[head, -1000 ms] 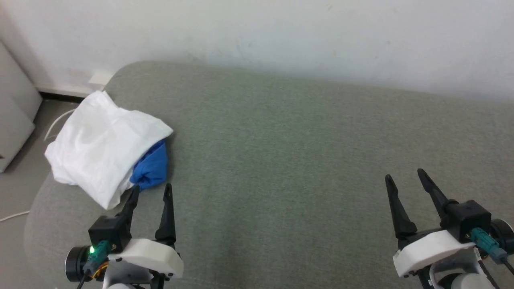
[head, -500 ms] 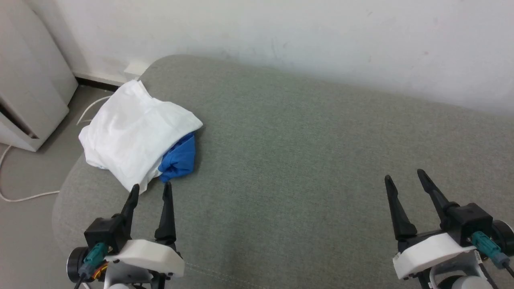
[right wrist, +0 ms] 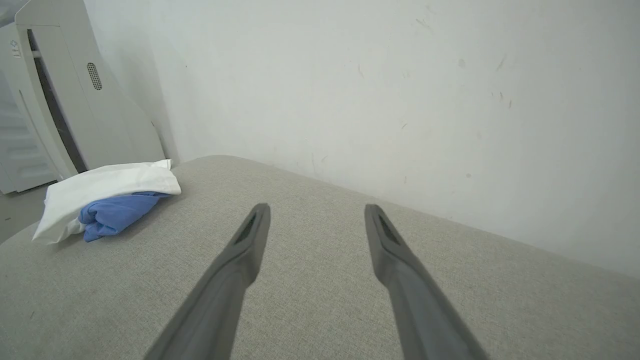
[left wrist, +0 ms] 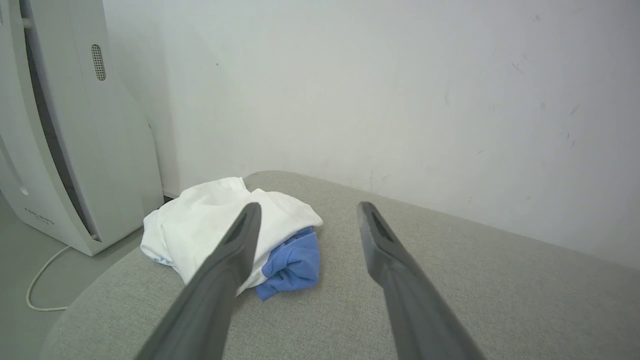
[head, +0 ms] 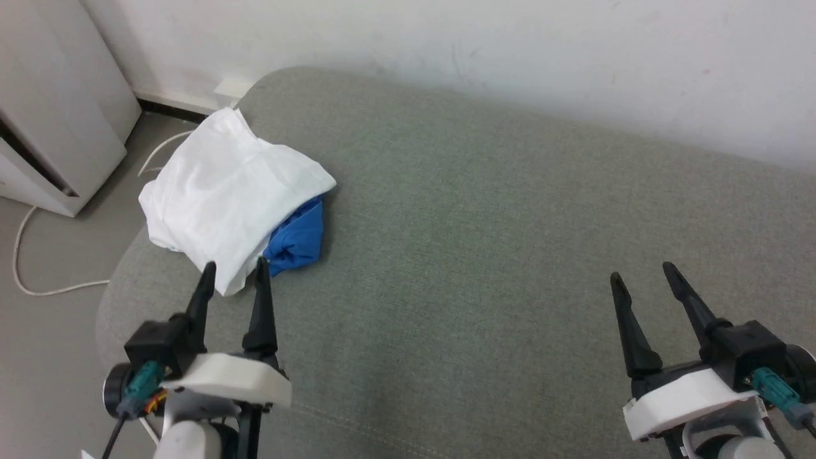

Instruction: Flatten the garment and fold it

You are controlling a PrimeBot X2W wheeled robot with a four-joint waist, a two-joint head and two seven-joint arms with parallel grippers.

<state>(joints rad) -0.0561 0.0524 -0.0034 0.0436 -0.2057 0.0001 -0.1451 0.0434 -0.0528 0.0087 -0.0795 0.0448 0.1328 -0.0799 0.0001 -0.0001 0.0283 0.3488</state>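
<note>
Head view: the left tool [head: 234, 266], jaws spread and holding nothing, points at the near edge of the garment [head: 223, 191], its fingertips overlapping that edge in the picture. The right tool [head: 642, 273], likewise released and empty, stands well apart at lower right. The garment is a crumpled heap, white cloth on top with a bunched blue part showing at its right side. It lies at the far left end of a grey-green cushion [head: 478, 242], near the rounded corner. Left wrist view: the heap lies just ahead of the spread fingers, the left finger crossing its white part and the blue part showing between them. A white appliance [left wrist: 75, 150] stands on the floor against the pale wall [left wrist: 400, 100]. Right wrist view: the garment lies far left, well clear of the open fingers.
</note>
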